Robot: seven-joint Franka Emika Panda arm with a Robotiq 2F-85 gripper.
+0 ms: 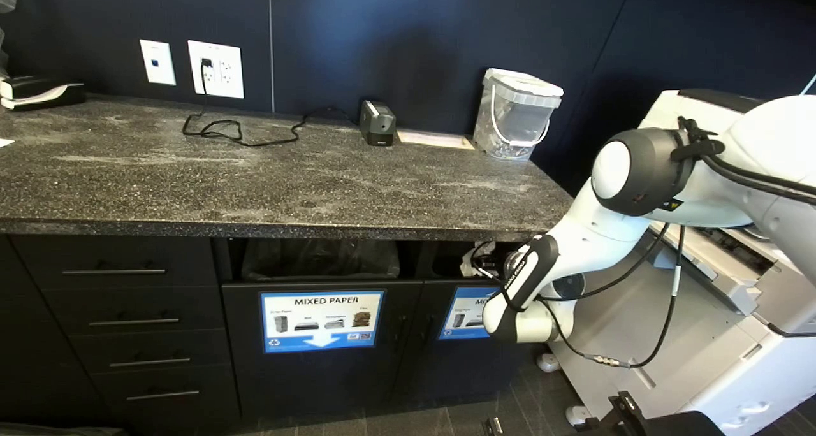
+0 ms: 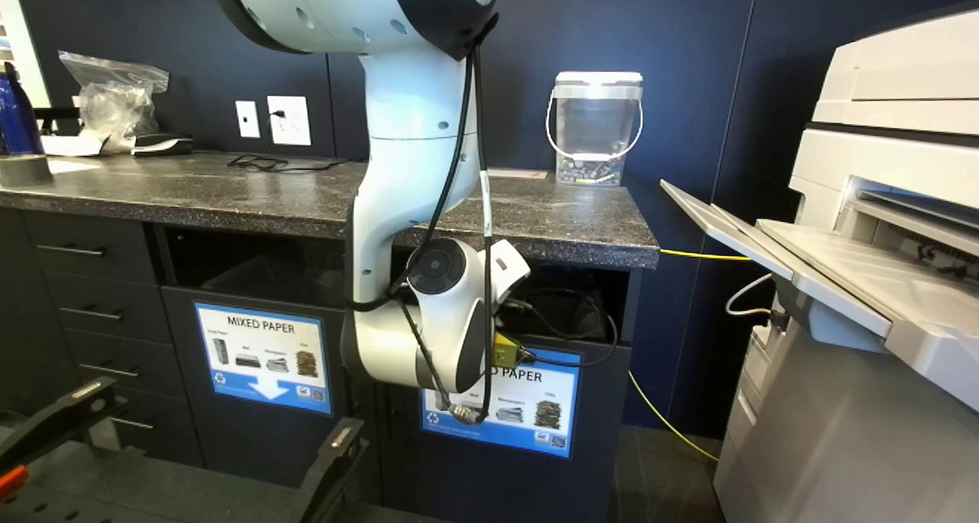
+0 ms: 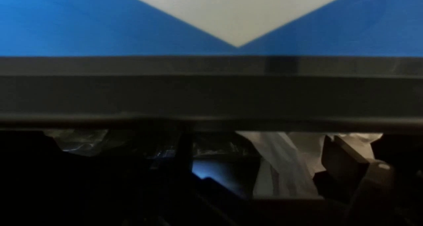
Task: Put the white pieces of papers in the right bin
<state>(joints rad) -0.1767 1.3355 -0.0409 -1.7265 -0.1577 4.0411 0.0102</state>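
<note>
The right bin (image 1: 456, 375) is a dark cabinet front with a slot above its blue-and-white sign, partly covered by the arm; it also shows in an exterior view (image 2: 497, 477). My gripper reaches into its slot and is mostly hidden in both exterior views. In the wrist view my gripper (image 3: 257, 146) has its dark fingers wide apart. A crumpled white paper (image 3: 286, 169) lies between the fingers and extends behind the right one; I cannot tell whether they touch. A pale scrap (image 1: 470, 262) shows in the slot. No other white scraps are clearly visible.
The twin bin (image 1: 312, 385) with the MIXED PAPER sign stands to the left. The countertop (image 1: 306, 174) overhangs the slots closely. A printer (image 1: 637, 321) stands at the right. A lidded clear bucket (image 2: 596, 125) and a sharpener (image 1: 378, 123) stand on the counter.
</note>
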